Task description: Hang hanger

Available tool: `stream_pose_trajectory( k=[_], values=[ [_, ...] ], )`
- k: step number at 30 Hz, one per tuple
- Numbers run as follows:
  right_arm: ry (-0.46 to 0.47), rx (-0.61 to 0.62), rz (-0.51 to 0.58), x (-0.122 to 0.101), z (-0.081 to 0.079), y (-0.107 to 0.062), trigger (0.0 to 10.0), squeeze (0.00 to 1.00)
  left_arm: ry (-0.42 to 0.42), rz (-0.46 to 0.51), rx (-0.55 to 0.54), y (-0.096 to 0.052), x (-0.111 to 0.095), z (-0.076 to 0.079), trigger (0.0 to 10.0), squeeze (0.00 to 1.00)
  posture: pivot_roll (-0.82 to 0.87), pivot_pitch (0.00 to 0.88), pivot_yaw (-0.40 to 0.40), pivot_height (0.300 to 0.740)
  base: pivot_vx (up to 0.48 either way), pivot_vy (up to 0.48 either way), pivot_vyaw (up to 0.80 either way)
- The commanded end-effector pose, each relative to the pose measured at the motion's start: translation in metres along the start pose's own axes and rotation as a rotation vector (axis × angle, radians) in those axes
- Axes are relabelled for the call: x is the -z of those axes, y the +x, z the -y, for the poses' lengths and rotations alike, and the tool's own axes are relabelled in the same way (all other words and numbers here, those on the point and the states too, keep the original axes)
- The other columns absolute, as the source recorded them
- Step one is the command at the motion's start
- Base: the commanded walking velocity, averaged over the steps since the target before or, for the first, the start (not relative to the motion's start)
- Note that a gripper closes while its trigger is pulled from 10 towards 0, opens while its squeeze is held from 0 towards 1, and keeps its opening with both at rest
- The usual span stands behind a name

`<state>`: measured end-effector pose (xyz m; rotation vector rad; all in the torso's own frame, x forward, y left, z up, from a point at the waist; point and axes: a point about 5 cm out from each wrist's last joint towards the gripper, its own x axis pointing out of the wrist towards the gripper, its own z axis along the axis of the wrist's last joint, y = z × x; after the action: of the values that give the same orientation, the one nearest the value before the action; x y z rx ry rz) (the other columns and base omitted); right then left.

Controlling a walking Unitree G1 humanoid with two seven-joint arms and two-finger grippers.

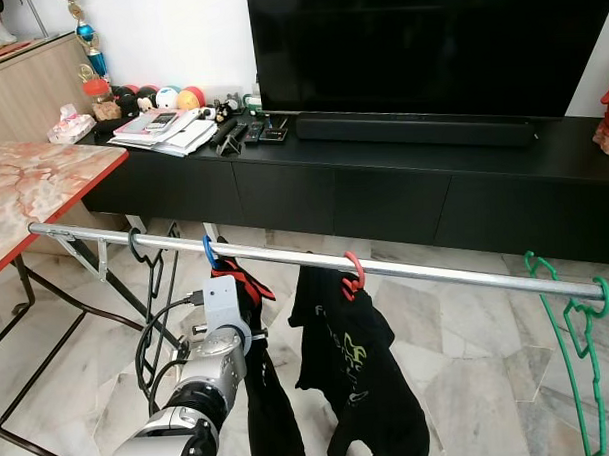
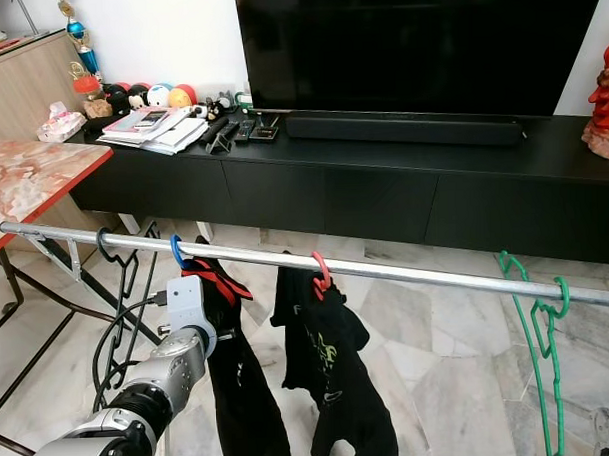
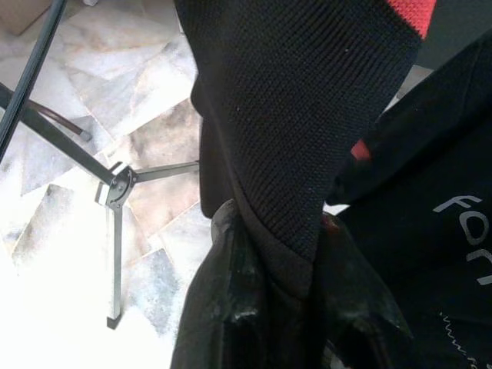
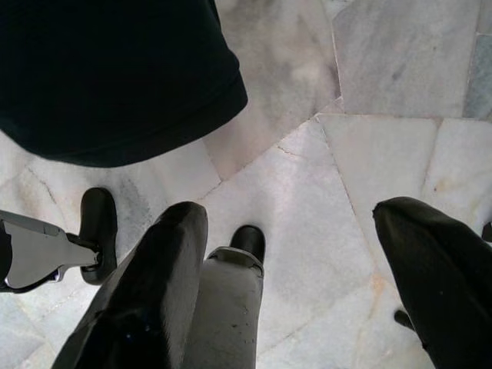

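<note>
Left gripper (image 3: pixel 280 261) pinches black garment (image 3: pixel 307 115) under rail (image 1: pixel 436 271).

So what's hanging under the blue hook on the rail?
Under the blue hook hangs a black garment with red trim. The left gripper has its fingers shut on the cloth. The hanger's body is covered by the fabric, so its shape cannot be seen.

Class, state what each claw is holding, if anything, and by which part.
Left claw pinches the black garment on the blue hanger, at a fabric fold. Right claw is open, holding nothing.
</note>
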<state>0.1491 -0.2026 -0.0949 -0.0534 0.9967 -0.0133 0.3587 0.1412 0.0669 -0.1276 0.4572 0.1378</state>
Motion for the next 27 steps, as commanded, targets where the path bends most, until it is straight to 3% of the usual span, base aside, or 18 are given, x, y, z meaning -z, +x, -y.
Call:
stream_pose_trajectory(
  k=[1,9,12,13,15,22,27],
  values=[
    [0.0,-0.006,-0.01,0.003,-0.002,0.0,10.0,0.0,0.025,0.006,0.001,0.0,-0.001,-0.002,0.0,0.0,0.01,0.044,0.034,0.74,0.0,0.0,0.0],
    [0.0,-0.007,-0.011,0.003,-0.002,0.0,10.0,0.0,0.079,0.057,0.012,0.0,-0.004,-0.008,0.0,0.0,0.01,0.046,0.034,0.74,0.0,0.0,0.0],
    [0.0,-0.007,-0.01,0.003,-0.001,0.0,10.0,0.0,0.113,0.102,0.035,-0.001,-0.006,-0.01,0.0,0.0,0.01,0.047,0.034,0.74,0.0,0.0,0.0],
    [0.0,-0.006,-0.01,0.003,-0.001,0.0,10.0,0.0,0.145,0.169,0.075,-0.004,-0.01,-0.011,0.0,0.0,0.02,0.047,0.033,0.74,0.0,0.0,0.0],
    [0.0,-0.006,-0.01,0.003,-0.001,0.0,10.0,0.0,0.145,0.169,0.075,-0.004,-0.01,-0.011,0.0,0.0,0.02,0.047,0.033,0.74,0.0,0.0,0.0],
    [-0.003,-0.007,-0.011,0.003,0.0,-0.001,10.0,0.0,0.259,0.365,0.192,-0.022,-0.011,-0.022,0.0,0.0,0.03,0.048,0.029,0.74,0.0,0.0,0.0],
    [-0.005,-0.007,-0.011,0.003,0.0,-0.001,10.0,0.0,0.262,0.393,0.211,-0.033,-0.002,-0.028,0.0,0.0,0.03,0.048,0.03,0.74,0.0,0.0,0.0]
  ],
)
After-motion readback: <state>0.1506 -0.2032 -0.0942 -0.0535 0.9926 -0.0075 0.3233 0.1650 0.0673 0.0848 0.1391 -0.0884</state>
